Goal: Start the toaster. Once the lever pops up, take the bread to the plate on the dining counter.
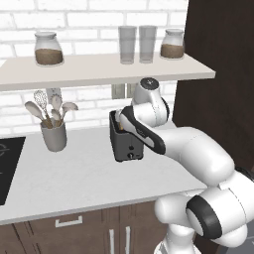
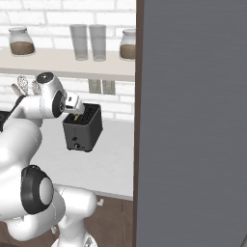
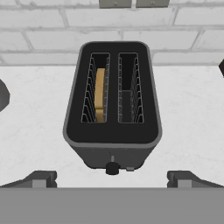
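The toaster is a dark grey two-slot box standing on the white kitchen worktop, and it also shows in the base views. The bread, a tan slice, stands on edge in the left slot; the right slot is empty. A small round knob sits low on the toaster's front. My gripper hovers above the toaster's front edge, looking down into the slots, open with nothing between its fingertips. My hand hangs just over the toaster top. The plate and the dining counter are out of view.
A grey utensil cup stands left of the toaster, and a black cooktop lies further left. A shelf with jars and glasses runs above. A tall dark cabinet closes the right side. Wall outlets sit behind the toaster.
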Motion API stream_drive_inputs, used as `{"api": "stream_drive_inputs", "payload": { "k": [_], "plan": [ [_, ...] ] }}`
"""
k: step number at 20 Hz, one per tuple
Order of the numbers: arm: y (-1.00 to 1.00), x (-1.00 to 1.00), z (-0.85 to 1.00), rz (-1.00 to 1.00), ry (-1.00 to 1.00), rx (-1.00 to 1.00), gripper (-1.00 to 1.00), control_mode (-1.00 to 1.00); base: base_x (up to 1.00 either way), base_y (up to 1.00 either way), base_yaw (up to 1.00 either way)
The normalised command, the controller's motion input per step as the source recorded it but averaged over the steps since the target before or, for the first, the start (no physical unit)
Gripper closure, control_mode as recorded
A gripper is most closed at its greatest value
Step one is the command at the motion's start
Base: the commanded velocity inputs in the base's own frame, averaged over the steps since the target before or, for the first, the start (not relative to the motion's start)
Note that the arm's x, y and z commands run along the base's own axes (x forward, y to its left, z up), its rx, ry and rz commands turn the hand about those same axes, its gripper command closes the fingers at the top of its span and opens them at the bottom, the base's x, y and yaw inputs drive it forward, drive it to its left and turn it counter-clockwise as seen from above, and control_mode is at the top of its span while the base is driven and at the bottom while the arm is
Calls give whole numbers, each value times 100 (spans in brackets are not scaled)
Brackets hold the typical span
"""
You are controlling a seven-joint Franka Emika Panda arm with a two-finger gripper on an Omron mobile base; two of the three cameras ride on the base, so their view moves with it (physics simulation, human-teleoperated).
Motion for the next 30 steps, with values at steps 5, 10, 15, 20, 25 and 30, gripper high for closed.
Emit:
{"api": "stream_drive_inputs", "payload": {
  "k": [5,10,15,20,25,30],
  "plan": [
    [0,0,0,0,0,0,-100,-100,0,0,0],
    [0,0,0,0,0,0,-100,-100,0,0,0],
    [0,0,0,0,0,0,-100,-100,0,0,0],
    [0,0,0,0,0,0,-100,-100,0,0,0],
    [0,0,0,0,0,0,-100,-100,0,0,0],
    [0,0,0,0,0,0,-100,-100,0,0,0]
  ]
}}
